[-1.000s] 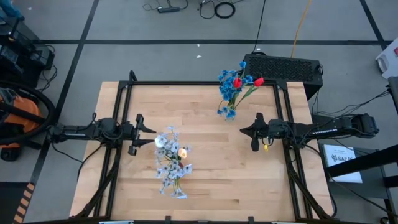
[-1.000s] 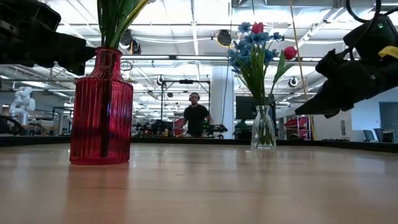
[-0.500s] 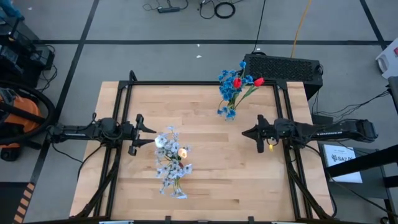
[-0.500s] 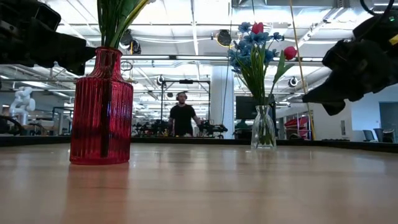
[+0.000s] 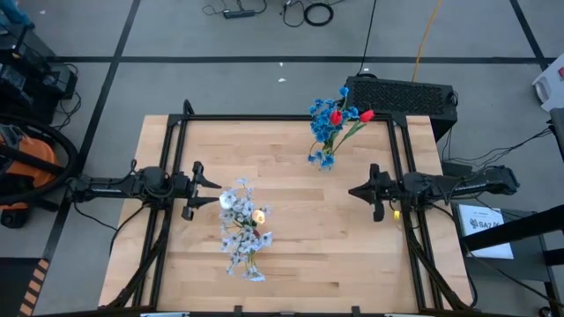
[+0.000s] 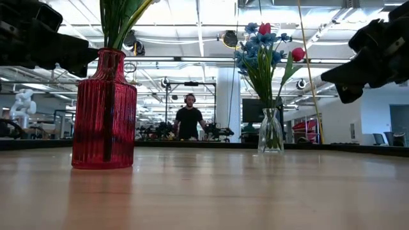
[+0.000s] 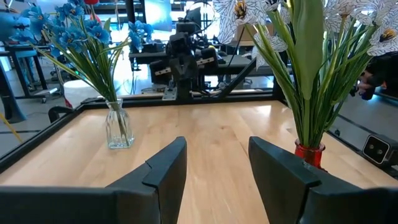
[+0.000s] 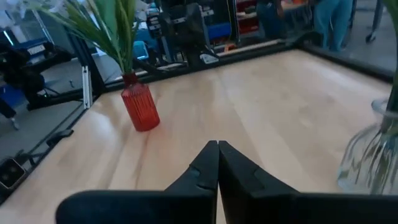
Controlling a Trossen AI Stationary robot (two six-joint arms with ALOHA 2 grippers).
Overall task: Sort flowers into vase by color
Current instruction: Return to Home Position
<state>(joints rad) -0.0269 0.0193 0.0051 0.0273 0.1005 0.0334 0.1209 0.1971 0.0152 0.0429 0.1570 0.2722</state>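
A red ribbed vase (image 6: 103,115) near the table's left middle holds pale blue-white flowers (image 5: 242,231) and one small white-yellow bloom (image 5: 258,214) by their stems. A clear glass vase (image 6: 271,131) toward the far right holds bright blue flowers (image 5: 324,123) and red buds (image 5: 366,114). My left gripper (image 5: 218,193) stands open and level just left of the pale bunch, with nothing between its fingers (image 7: 168,165). My right gripper (image 5: 352,191) is shut and empty above the table's right side, pointing toward the centre. In its wrist view the shut tips (image 8: 217,152) face the red vase (image 8: 140,106).
A black frame (image 5: 282,118) runs round the wooden table. A black box (image 5: 401,92) sits beyond its far right corner. A person (image 6: 190,121) stands far back in the room. Bare wood lies between the two vases and along the near edge.
My right gripper has drawn back toward the table's right edge and risen, tipping up from a downward slant to nearly level; it stays shut. The vases and flowers have not moved.
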